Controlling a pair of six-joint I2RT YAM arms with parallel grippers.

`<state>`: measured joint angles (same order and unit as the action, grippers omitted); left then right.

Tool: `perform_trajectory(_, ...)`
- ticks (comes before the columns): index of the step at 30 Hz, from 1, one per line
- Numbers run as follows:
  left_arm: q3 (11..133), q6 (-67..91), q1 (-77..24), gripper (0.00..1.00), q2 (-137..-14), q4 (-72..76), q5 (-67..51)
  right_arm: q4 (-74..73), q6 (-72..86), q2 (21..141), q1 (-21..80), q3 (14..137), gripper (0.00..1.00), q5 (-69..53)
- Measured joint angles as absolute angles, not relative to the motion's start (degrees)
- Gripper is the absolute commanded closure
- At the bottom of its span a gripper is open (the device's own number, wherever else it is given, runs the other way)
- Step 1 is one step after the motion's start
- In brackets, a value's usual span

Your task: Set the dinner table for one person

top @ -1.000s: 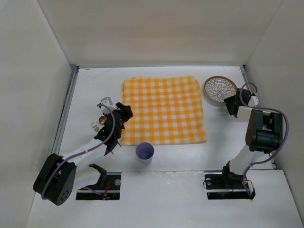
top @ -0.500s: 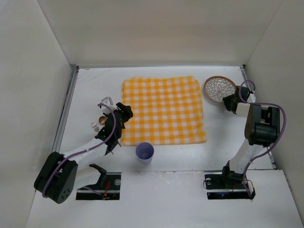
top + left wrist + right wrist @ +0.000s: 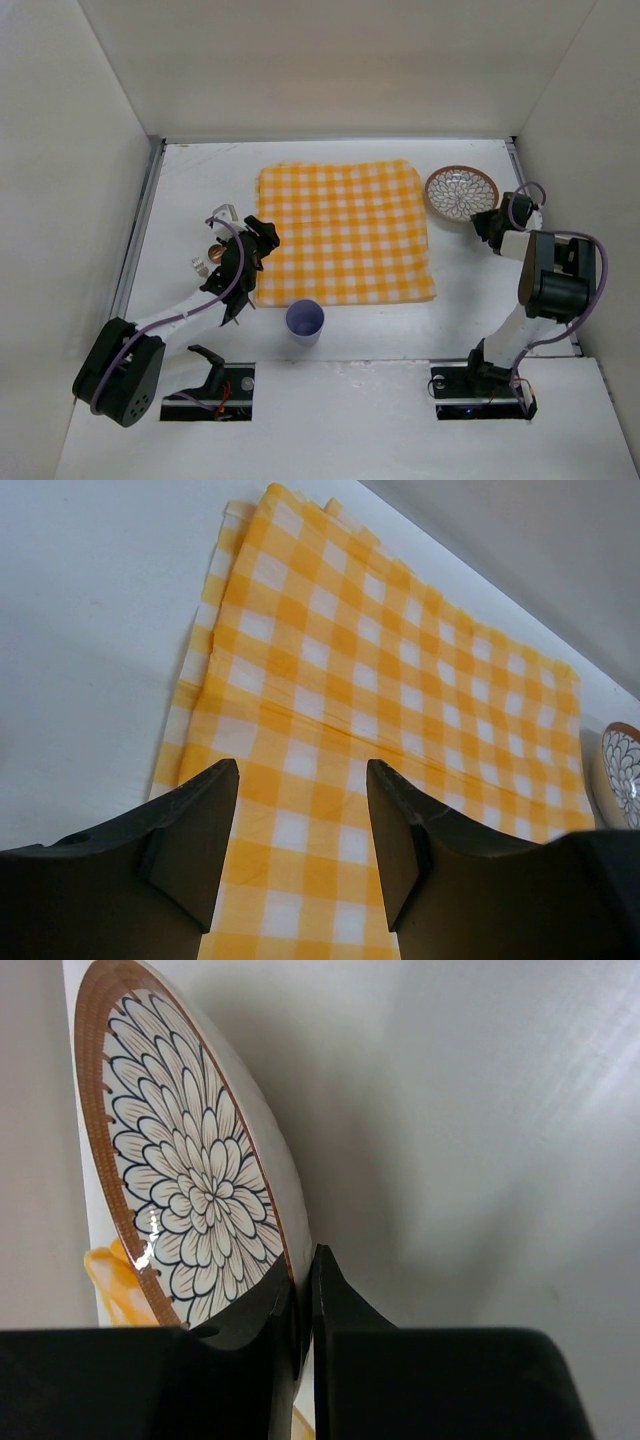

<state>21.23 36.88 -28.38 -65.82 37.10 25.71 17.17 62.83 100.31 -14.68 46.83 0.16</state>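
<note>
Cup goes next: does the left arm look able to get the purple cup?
Probably yes: the left end effector is open and empty, and the purple cup stands nearby with nothing between.

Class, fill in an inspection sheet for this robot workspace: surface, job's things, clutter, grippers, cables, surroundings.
Surface: matte white dinner table, yellow-and-white checked cloth spread at its middle.
Job's things: brown-rimmed flower-patterned bowl right of the cloth; lavender cup upright at the cloth's near edge; fork and other cutlery beside left arm.
Clutter: none seen.
Grippers: left gripper open over cloth's left edge; right gripper shut on bowl's rim.
Cables: purple cables along both arms.
Surroundings: white walls on three sides.
</note>
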Motion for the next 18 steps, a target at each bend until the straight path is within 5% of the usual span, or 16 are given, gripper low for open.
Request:
perform_trajectory(9,21.2,36.9,-28.4,0.48,-66.0,37.2,25.7,17.5,62.9,85.5,-11.4,42.5,0.94,-0.5)
perform_trajectory(18,21.2,36.4,-28.4,0.48,-66.2,37.5,25.7,19.6,60.8,86.2,11.4,42.7,0.94,-7.0)
